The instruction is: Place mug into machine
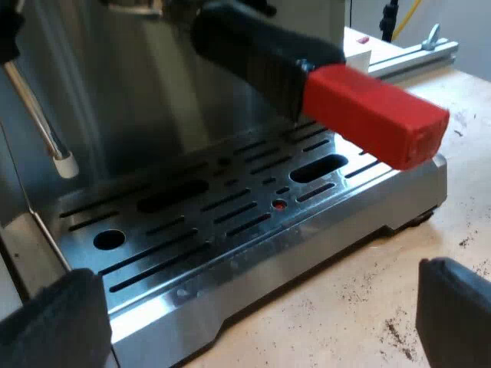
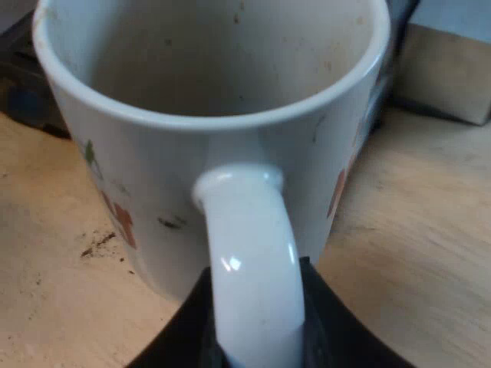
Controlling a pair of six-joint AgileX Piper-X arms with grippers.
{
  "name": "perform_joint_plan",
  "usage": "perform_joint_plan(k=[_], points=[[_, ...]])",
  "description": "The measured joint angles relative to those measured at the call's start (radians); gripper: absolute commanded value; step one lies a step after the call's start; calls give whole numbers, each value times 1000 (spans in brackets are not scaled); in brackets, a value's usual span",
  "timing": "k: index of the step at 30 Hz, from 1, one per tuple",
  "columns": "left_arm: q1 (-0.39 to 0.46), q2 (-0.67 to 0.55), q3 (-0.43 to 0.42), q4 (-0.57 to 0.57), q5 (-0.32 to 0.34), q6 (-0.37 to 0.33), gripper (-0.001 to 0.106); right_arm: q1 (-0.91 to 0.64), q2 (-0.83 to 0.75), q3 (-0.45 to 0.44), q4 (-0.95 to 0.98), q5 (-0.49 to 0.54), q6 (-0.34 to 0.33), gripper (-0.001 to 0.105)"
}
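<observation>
A white mug (image 2: 215, 153) with coloured markings on its side stands close in front of the right wrist camera, its inside showing faint brown specks. My right gripper (image 2: 257, 330) is shut on the mug's handle (image 2: 249, 261), one black finger on either side of it. In the left wrist view my left gripper (image 1: 253, 322) is open, its two black fingertips (image 1: 57, 322) spread wide before the espresso machine's slotted metal drip tray (image 1: 230, 222). The holder's dark handle with the red end (image 1: 376, 115) is locked into the machine's front, jutting out above the tray.
A thin steam wand (image 1: 46, 130) with a white tip hangs over one end of the tray. The wooden tabletop (image 1: 368, 299) carries scattered coffee grounds. A metal clamp (image 1: 418, 50) lies beyond the machine. A pale block (image 2: 449, 73) sits on the table behind the mug.
</observation>
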Motion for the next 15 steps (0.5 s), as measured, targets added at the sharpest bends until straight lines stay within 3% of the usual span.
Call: perform_joint_plan(k=[10,12,15], points=[[0,0,0,0,0,0,82,354,294,38,-325,328,93,0],[0,0,0,0,0,0,82,372,348,38,-386,341,107,0],[0,0,0,0,0,0,82,377,472,38,-492,343,181,0]])
